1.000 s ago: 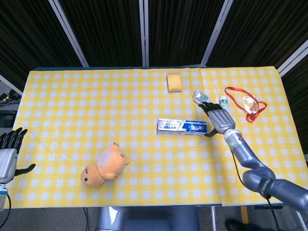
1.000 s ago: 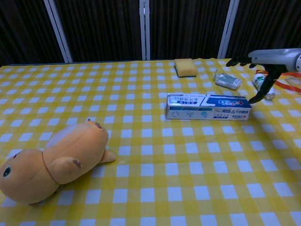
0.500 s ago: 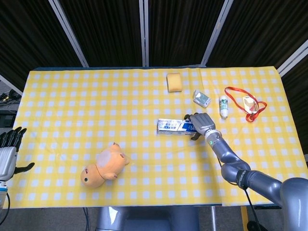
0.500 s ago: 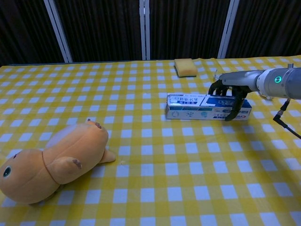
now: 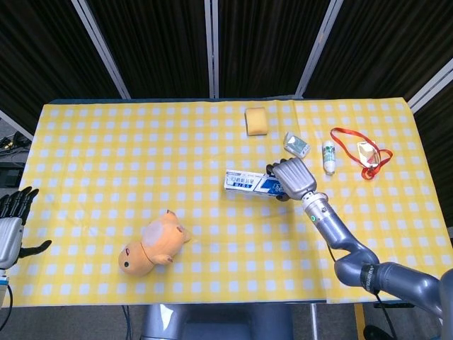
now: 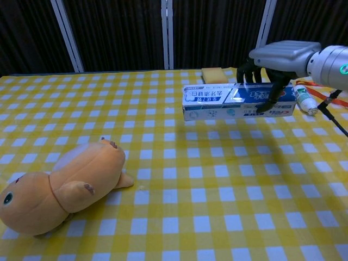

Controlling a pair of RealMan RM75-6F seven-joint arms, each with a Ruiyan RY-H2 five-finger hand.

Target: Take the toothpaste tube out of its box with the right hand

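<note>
**Box lifted, tube not yet out**

The plush toy point(image 6: 60, 187) lies nearest on the surface point(image 6: 217, 217). Beyond it, the right hand point(image 6: 274, 60), which half a second ago merely closed over the lying toothpaste box point(image 6: 228, 101), now grips its right end from above and holds it level in the air. That secures the box; the tube, presumably inside, is unseen. The far-left left hand point(image 5: 10, 227) looks empty, fingers spread.

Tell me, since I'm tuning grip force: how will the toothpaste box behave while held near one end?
The toothpaste box probably stays stiff: it hangs level off the table from the right hand. Thin card may dent under the fingers. The tube inside could slide if tilted.
</note>
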